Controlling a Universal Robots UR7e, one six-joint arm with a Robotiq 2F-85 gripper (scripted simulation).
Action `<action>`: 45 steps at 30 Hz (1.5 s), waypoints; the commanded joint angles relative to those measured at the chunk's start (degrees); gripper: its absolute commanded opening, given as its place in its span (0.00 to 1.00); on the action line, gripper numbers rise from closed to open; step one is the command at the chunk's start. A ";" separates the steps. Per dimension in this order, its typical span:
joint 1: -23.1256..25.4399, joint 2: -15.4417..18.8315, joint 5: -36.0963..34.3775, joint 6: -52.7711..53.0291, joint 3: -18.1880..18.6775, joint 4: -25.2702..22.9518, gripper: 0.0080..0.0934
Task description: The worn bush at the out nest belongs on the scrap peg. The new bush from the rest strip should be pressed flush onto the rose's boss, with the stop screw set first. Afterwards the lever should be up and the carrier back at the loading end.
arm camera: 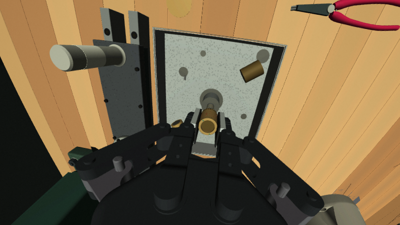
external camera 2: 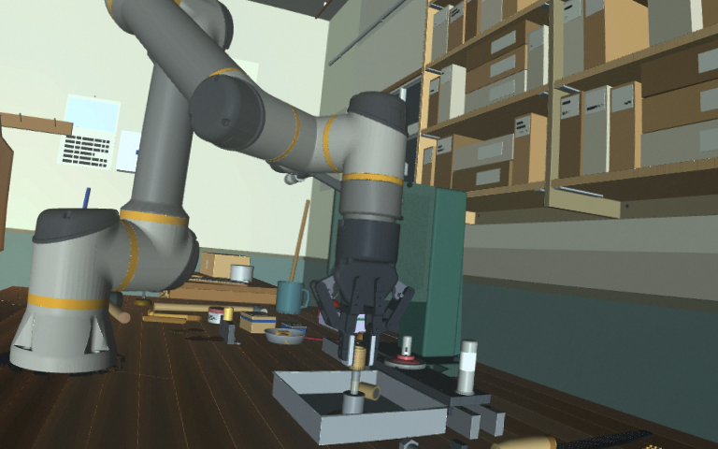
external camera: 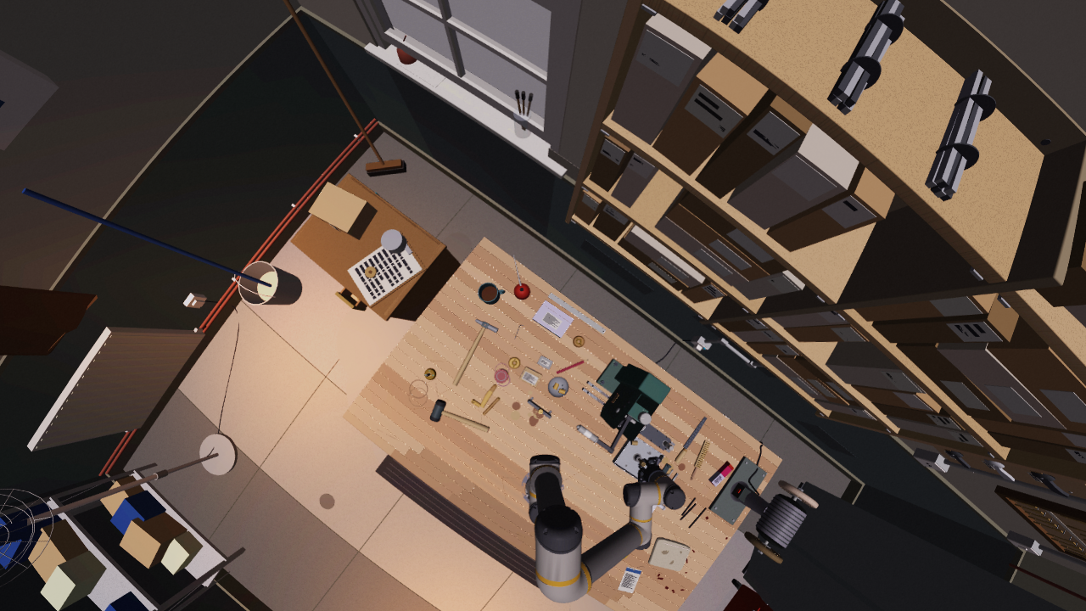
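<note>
My gripper [external camera 2: 359, 353] [arm camera: 208, 124] [external camera: 647, 470] points straight down over the grey tray [external camera 2: 360, 405] [arm camera: 215, 81]. I hold a brass bush [external camera 2: 360, 355] [arm camera: 208, 125] upright between my closed fingers. It sits just above the thin scrap peg [external camera 2: 353, 390] [arm camera: 210, 104], which stands on a grey base in the tray. A second brass bush [external camera 2: 369, 392] [arm camera: 252, 72] lies on its side in the tray, beside the peg. The rose [external camera 2: 405, 361] with its upright boss sits on the dark rail behind the tray.
Behind the work stands the green press body [external camera 2: 431, 270], with box shelves beyond. A grey and white post [external camera 2: 467, 367] [arm camera: 84, 57] stands on the rail's near end. Red pliers [arm camera: 352, 15] lie on the bench beside the tray. A mug [external camera 2: 291, 296] and small parts lie farther back.
</note>
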 commanded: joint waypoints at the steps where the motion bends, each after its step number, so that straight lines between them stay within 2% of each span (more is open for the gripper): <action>1: 0.00 -0.04 0.00 0.00 -0.03 -0.03 0.00; 45: 0.00 3.25 0.00 0.00 2.00 -5.33 0.00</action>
